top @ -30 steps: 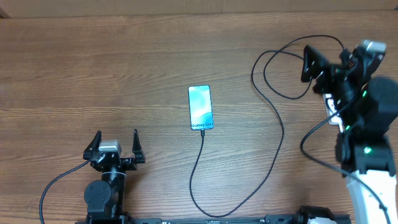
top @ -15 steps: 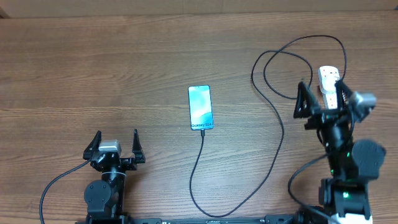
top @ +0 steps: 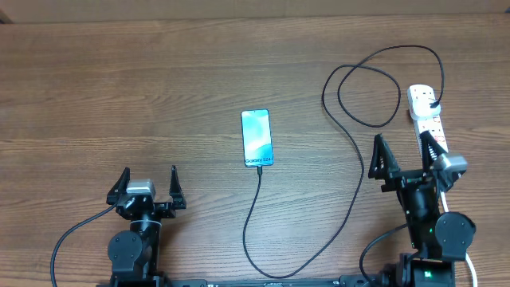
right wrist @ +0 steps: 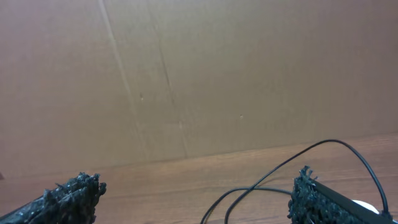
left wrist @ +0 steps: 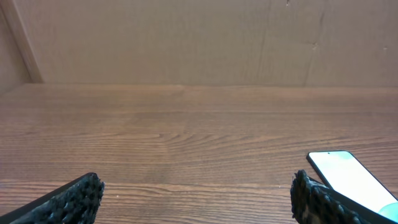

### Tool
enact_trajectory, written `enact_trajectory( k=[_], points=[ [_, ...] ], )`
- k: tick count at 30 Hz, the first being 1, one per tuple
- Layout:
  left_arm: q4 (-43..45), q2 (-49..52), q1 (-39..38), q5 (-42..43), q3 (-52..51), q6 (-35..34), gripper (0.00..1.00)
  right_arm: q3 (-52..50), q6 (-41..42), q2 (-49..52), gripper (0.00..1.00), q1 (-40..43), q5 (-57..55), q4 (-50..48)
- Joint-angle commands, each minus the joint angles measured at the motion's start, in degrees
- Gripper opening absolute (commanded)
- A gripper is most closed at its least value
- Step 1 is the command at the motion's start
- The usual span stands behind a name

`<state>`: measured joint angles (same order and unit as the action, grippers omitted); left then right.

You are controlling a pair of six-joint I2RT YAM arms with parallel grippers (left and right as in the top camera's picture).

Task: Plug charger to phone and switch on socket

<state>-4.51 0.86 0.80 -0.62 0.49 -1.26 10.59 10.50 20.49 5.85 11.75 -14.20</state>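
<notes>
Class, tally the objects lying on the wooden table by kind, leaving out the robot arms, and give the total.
Slim smartphone with light blue-teal screen: 1
Long thin black charger cable: 1
White elongated power strip: 1
Total: 3

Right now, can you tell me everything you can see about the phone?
The phone is a slim rectangle with dark edges and a lit, light blue-teal screen showing small "Galaxy" writing near the end closest to the robot. It lies flat, screen up, near the middle of the wooden table. A thin black charger cable meets its near end and looks plugged in. Nothing else touches it.
</notes>
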Motion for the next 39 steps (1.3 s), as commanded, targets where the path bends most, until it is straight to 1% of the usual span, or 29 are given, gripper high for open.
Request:
enact_trajectory(
  k=[1, 8, 12, 19, 27, 30, 33, 39],
  points=[
    [0.0, -0.7, 0.3, 0.4, -0.2, 0.9, 1.00, -2.9, 0.2, -3.1, 1.00, -0.4, -0.1, -0.3],
    [0.0, -0.7, 0.3, 0.4, -0.2, 0.9, 1.00, -6.7, 0.2, -5.9, 1.00, -0.4, -0.1, -0.1],
    [0.0, -0.7, 0.3, 0.4, -0.2, 0.9, 1.00, -6.9, 0.2, -7.5, 1.00, -0.4, -0.1, 3.6],
    [0.0, -0.7, 0.3, 0.4, -0.2, 0.9, 1.00, -7.0, -0.3, -13.5, 1.00, -0.4, -0.2, 10.9],
    [0.0, -0.7, 0.3, 0.4, -0.2, 0.9, 1.00, -10.3, -0.4, -17.6, 1.00, -0.4, -0.1, 11.8],
    [0.0, -0.7, 0.3, 0.4, -0.2, 0.9, 1.00, -10.1, -0.5, -19.1, 1.00, -0.4, -0.2, 15.4],
    [0.0, -0.7, 0.3, 0.4, -0.2, 0.9, 1.00, -10.1, -0.5, -20.4, 1.00, -0.4, -0.2, 16.9],
    [0.0, -0.7, 0.3, 0.4, -0.2, 0.9, 1.00, -10.1, -1.6, -20.4, 1.00, -0.4, -0.1, 17.8]
  ],
)
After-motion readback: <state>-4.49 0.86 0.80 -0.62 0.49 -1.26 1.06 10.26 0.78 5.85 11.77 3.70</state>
